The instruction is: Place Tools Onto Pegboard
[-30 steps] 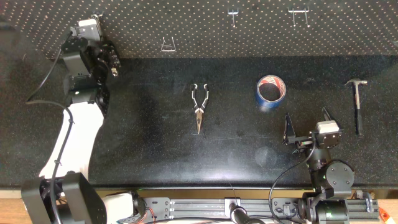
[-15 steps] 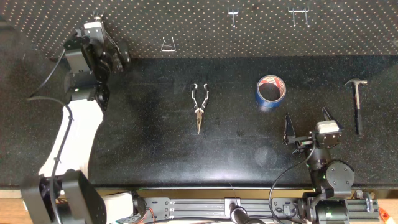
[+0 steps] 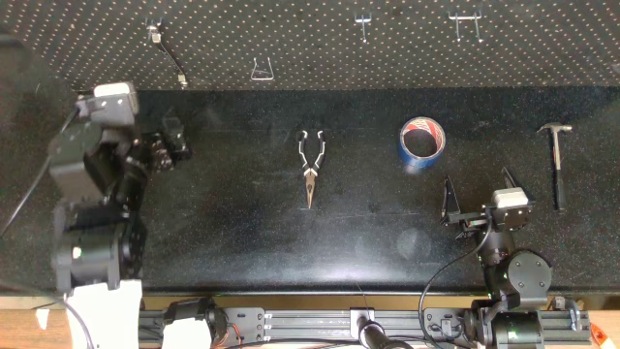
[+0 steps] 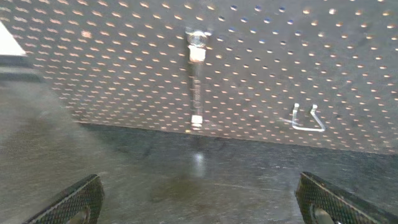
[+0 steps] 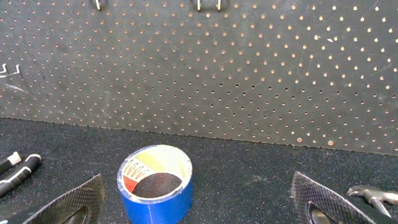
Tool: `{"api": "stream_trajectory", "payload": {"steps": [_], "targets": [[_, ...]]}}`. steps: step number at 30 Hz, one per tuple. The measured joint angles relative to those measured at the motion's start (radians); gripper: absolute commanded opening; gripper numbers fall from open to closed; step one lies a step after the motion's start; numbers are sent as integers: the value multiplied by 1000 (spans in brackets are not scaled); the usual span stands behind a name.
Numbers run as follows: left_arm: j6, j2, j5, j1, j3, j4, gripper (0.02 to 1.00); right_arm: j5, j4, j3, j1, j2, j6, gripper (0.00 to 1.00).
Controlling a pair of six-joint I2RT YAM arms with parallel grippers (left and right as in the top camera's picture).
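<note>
1. Noted slim tool [image 4: 196, 81] hanging on pegboard [image 3: 291, 39], 10 o'clock of pliers [image 3: 310, 167].
2. Logged tape roll [image 3: 422, 143] at pliers' 3 o'clock, hammer [image 3: 556, 167] beyond, all on surface [image 3: 242, 223].
3. Found left fingers [image 4: 78, 199] spread wide; right fingers [image 5: 71, 202] likewise.

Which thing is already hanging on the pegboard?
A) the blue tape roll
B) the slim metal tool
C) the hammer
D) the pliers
B: the slim metal tool hangs on the pegboard, while the hammer, pliers and blue tape roll lie on the table.
</note>
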State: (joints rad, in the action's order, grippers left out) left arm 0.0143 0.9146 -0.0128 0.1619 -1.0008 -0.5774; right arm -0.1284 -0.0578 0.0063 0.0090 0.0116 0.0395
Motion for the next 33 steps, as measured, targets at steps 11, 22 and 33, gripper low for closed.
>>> {"api": "stream_trajectory", "payload": {"steps": [11, 22, 33], "targets": [[-105, -10, -18, -40, -3, -140, 998, 0, 0, 0, 0, 0, 0, 976], [-423, 342, 13, -481, -7, -269, 998, 0, 0, 0, 0, 0, 0, 976], [-521, 696, 13, -630, -293, -360, 998, 0, 0, 0, 0, 0, 0, 976]]}}
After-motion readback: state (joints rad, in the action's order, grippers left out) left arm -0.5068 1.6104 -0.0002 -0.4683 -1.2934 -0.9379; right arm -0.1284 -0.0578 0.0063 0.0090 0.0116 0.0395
